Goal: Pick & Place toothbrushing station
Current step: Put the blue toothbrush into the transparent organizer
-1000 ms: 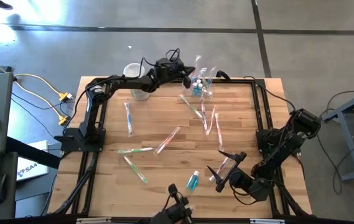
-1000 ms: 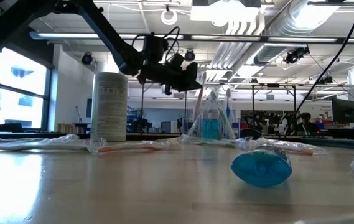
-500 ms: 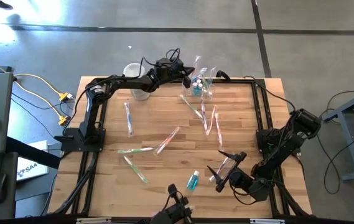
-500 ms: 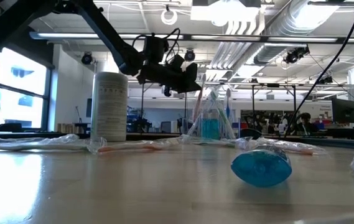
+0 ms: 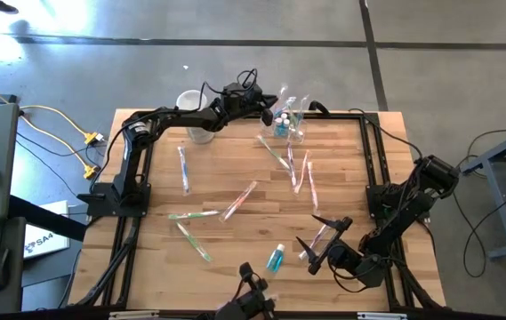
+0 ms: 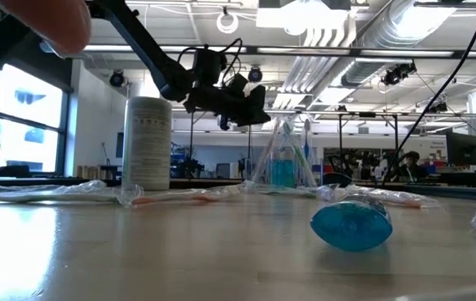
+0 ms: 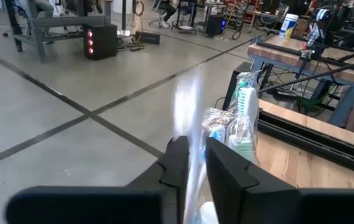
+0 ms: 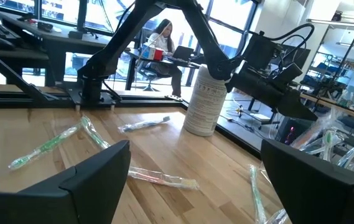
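Observation:
The toothbrushing station (image 5: 291,127) is a clear holder at the table's far edge, with several wrapped toothbrushes upright in it. It also shows in the low view (image 6: 284,164) and the left wrist view (image 7: 239,121). My left gripper (image 5: 269,113) hovers level just beside its top, fingers narrowly apart (image 7: 192,149). A wrapped toothbrush (image 7: 189,106) shows blurred in that gap. My right gripper (image 5: 322,238) waits open near the table's front right, with nothing between its fingers (image 8: 192,177). My left gripper has the wrapped toothbrush (image 7: 188,134) standing upright in the narrow gap between its level fingers. The brush is blurred, and I cannot tell whether the fingers touch it.
A whitish cylinder (image 5: 192,108) stands left of the holder at the far edge. Wrapped toothbrushes (image 5: 239,200) lie scattered over the table's middle, and a small blue bottle (image 5: 276,259) lies near the front. A blurred pinkish shape (image 6: 58,21) sits close to the low camera.
The pink wrapped toothbrush that hung below my left gripper beside the holder no longer hangs there in the low view. It has gone down among the brushes in the holder. A pinkish blur has come into the low view's upper left.

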Controlling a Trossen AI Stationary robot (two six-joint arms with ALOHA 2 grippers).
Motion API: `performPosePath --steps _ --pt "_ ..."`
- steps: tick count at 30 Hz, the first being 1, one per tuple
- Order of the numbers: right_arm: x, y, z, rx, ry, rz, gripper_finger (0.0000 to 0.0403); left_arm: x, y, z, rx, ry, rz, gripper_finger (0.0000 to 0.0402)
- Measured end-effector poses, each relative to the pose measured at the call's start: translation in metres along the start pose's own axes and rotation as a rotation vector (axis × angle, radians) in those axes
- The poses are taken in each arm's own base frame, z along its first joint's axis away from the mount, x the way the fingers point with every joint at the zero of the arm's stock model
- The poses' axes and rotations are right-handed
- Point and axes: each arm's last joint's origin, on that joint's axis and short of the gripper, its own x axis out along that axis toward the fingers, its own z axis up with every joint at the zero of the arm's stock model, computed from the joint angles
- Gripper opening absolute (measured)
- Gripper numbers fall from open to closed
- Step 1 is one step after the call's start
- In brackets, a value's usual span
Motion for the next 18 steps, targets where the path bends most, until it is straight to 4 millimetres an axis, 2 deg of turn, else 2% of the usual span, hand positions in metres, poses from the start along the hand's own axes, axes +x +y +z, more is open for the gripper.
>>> performPosePath --steps 6,10,14,18 --pt "0.000 0.000 0.000 0.000 0.000 0.000 0.0353 0.000 0.000 0.000 0.000 0.000 0.000 0.0112" --pt "0.000 0.000 0.000 0.001 0.000 0.000 0.0353 0.000 -0.004 0.000 0.006 0.002 -0.026 0.0132" --pt "0.000 0.000 0.000 0.000 0.000 0.000 0.0353 -0.006 -0.014 0.015 0.057 -0.010 -0.052 0.0135" --pt "0.000 0.000 0.000 0.000 0.000 -0.001 0.0353 -0.021 -0.036 0.036 0.144 0.019 -0.098 0.0136"
